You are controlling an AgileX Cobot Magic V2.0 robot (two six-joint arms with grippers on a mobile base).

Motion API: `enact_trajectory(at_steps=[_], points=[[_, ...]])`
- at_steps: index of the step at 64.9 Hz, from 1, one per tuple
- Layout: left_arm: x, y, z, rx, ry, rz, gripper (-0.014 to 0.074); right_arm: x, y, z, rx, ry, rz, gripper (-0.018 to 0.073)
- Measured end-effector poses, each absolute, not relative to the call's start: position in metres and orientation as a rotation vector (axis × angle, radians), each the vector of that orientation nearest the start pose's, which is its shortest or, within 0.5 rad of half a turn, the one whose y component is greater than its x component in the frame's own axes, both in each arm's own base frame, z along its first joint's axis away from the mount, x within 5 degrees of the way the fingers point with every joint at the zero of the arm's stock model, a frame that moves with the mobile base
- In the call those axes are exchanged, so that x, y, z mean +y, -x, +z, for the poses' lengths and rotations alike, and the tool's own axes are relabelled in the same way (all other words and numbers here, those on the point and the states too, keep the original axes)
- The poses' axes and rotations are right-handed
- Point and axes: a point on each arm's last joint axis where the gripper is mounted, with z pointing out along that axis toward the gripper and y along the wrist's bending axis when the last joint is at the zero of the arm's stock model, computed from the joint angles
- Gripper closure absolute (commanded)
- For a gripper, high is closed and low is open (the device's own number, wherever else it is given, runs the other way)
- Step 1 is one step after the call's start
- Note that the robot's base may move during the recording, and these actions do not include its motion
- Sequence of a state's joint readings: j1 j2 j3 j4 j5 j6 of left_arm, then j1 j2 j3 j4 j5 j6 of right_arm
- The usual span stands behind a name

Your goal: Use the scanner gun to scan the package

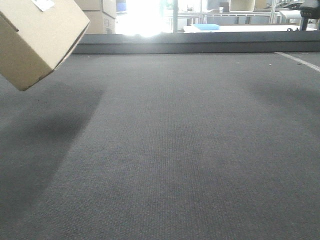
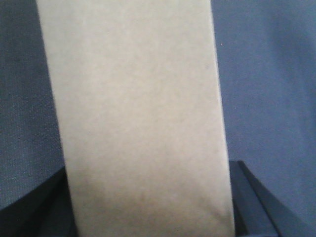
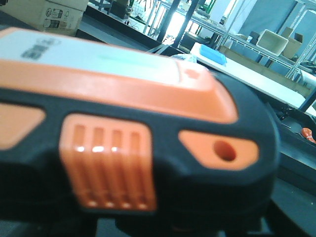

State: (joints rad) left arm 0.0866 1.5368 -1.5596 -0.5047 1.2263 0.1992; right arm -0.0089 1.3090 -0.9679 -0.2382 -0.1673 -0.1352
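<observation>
left gripper (image 2: 148,205) holding package (image 1: 35,42) tilted aloft, scanner gun (image 3: 138,148) filling right wrist view

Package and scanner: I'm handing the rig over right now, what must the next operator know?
Left gripper: fingers shut on the package, held tilted above the table.
Right gripper: hidden; the scanner fills its wrist view, probably held.
Done: package lifted.
To do: aim the scanner at the label and scan.
</observation>
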Motion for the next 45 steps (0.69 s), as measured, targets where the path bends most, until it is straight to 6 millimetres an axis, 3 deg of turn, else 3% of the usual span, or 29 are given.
enact_trajectory(at_steps=[29, 45], points=[[-0.014, -0.317, 0.385, 2.569, -0.066, -0.584, 0.0707, -0.021, -0.303, 0.355, 1.655, 0.186, -0.248, 0.0714], [-0.014, -0.317, 0.385, 2.569, -0.066, -0.584, 0.0707, -0.024, -0.303, 0.353, 1.675, 0.201, -0.277, 0.0714]])
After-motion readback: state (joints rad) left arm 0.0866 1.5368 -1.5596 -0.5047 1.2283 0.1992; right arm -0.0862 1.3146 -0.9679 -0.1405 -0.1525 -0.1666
